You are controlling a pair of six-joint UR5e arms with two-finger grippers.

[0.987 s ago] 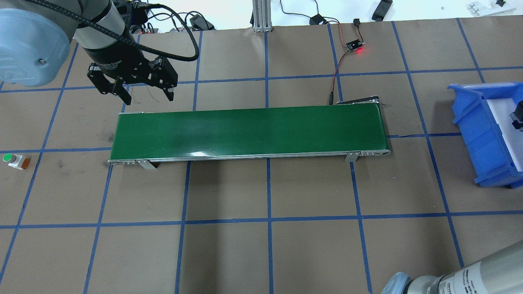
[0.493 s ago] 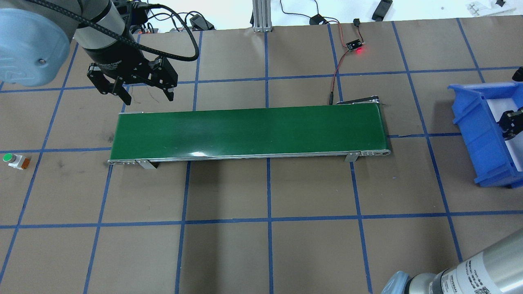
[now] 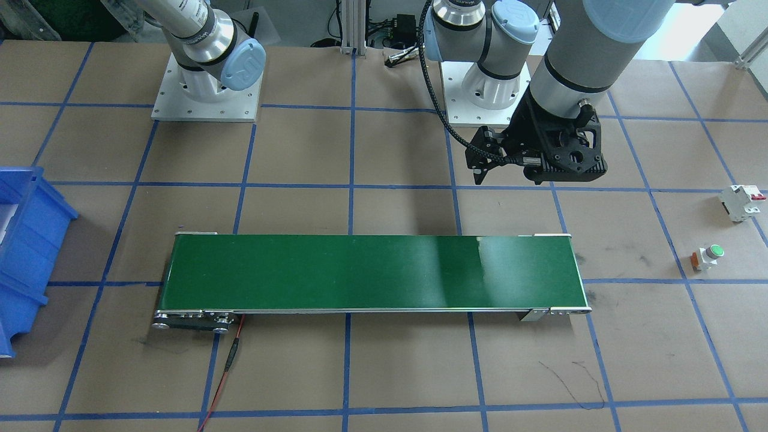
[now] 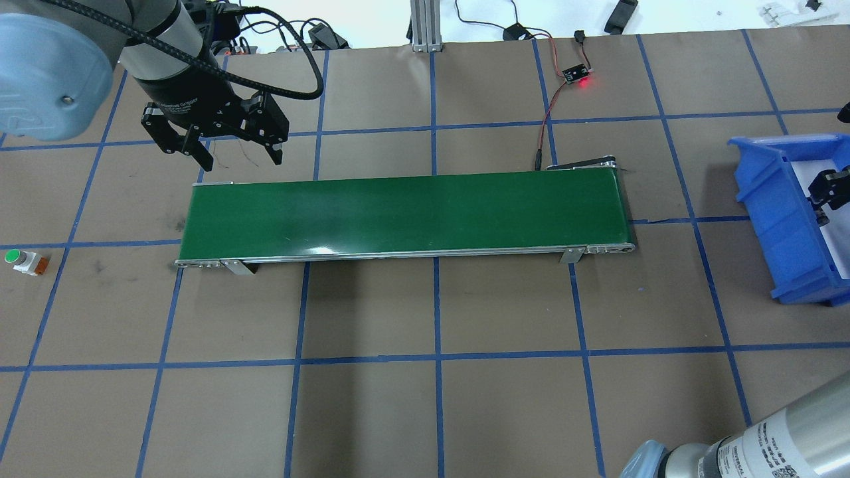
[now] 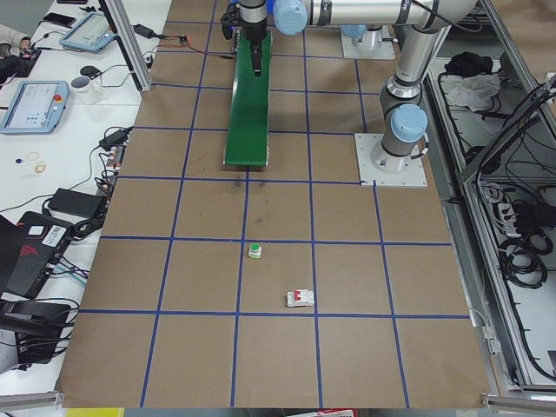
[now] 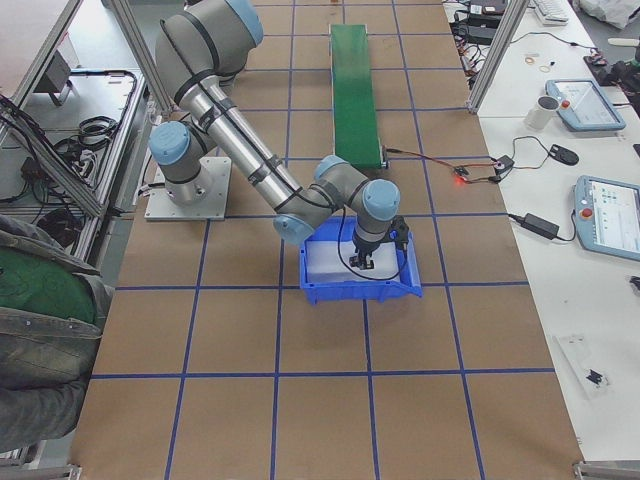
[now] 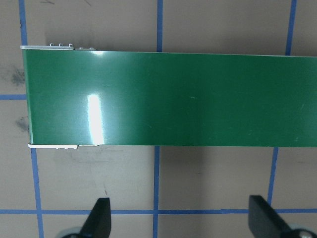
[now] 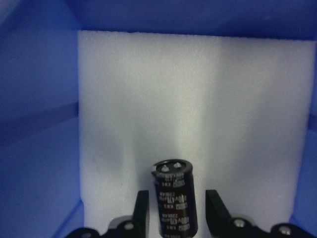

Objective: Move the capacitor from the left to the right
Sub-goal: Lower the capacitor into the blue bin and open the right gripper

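At three o'clock our right end effector (image 8: pixel 177 210), barely parted, sets the capacitor (image 8: pixel 174 196) in its bin (image 4: pixel 773 199); left end effector (image 4: pixel 242 159) waits, spread wide.

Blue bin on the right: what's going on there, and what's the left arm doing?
The right gripper is in the blue bin with the capacitor lying on its side between its fingers, over the white foam liner. Narrow gaps show on both sides of the capacitor, so it looks unclamped. The left gripper hangs open and empty near the left end of the green conveyor, which carries nothing.
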